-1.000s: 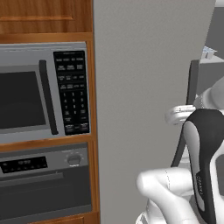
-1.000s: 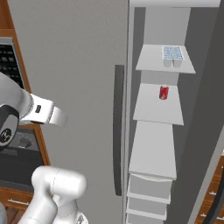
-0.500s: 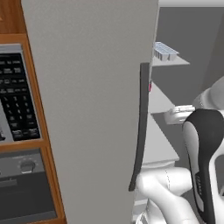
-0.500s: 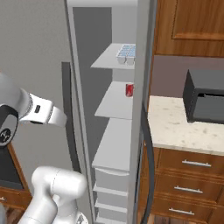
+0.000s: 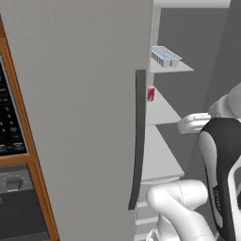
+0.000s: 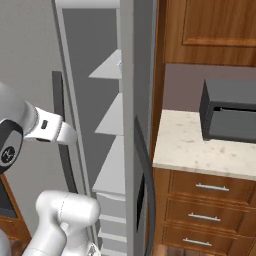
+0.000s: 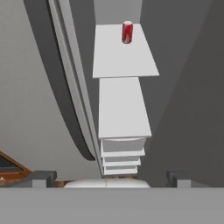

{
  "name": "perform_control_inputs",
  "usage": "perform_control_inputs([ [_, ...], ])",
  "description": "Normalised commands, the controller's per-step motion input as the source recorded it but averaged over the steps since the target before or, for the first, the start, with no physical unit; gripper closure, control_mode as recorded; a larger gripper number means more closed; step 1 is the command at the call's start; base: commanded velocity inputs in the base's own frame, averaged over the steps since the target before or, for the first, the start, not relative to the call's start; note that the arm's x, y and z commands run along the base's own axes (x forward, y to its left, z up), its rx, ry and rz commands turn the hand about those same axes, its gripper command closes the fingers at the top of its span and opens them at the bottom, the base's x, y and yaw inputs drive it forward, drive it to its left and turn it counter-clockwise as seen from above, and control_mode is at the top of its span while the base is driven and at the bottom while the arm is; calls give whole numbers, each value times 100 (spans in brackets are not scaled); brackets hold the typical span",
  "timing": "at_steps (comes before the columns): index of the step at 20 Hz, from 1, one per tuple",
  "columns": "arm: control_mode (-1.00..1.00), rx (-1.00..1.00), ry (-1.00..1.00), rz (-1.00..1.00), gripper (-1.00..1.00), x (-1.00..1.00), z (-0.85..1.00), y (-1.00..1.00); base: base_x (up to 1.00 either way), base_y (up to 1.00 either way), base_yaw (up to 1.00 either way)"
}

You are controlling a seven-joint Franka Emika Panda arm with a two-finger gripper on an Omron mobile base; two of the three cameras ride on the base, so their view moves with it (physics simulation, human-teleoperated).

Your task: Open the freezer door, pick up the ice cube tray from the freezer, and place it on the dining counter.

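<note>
Nearest us, at the bottom corners of the hand view, our pincer [image 7: 109,179] stands wide with nothing between its dark tips, facing the open freezer [image 7: 122,105]. We judge the reach should rise along the stacked shelves, keep right of the closed neighbouring door [image 5: 84,117] and its long curved dark handle [image 5: 138,141], and pass the small red can [image 5: 150,93] before closing on a long edge. Furthest, upper right in the left base view, the ice cube tray [image 5: 165,56] lies flat on a smooth pale grey shelf [image 5: 181,67]: a pale blue-white grid of square cells, rigid-looking.
</note>
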Motion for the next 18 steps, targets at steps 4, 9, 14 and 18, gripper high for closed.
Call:
perform_control_inputs([
  [4,100,0,0,0,-100,0,0,0,71,-41,1],
  [9,100,0,0,0,-100,0,0,0,93,-30,0],
  [14,100,0,0,0,-100,0,0,0,100,-13,0],
  [18,100,0,0,0,-100,0,0,0,100,-8,-4],
])
